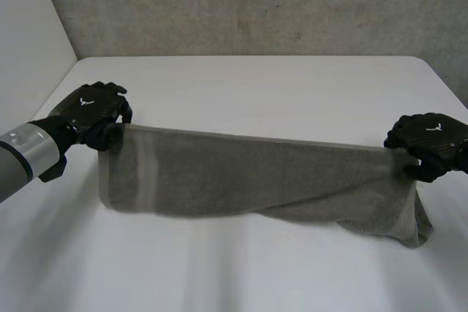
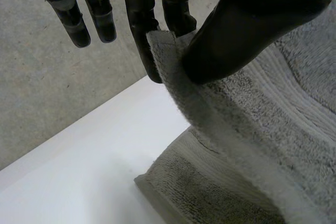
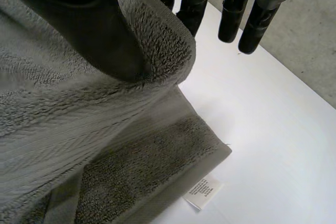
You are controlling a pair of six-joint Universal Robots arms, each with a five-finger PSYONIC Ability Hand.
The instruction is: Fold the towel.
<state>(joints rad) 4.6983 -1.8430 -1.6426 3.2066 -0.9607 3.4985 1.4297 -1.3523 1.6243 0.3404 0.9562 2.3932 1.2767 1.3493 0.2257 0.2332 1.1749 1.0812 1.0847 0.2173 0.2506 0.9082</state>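
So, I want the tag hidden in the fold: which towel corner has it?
The towel corner lying on the table below the right hand: a white tag sticks out, none at the pinched corners.

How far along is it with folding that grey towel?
Done: the left hand and right hand each pinch a corner of the towel. In hand: its edge is stretched between them, lifted off the table, the rest trailing down. Left: laying that edge over and letting go.

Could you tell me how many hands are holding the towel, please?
2. The left hand pinches one raised corner of the towel, and the right hand pinches the other raised corner, with the towel stretched between them.
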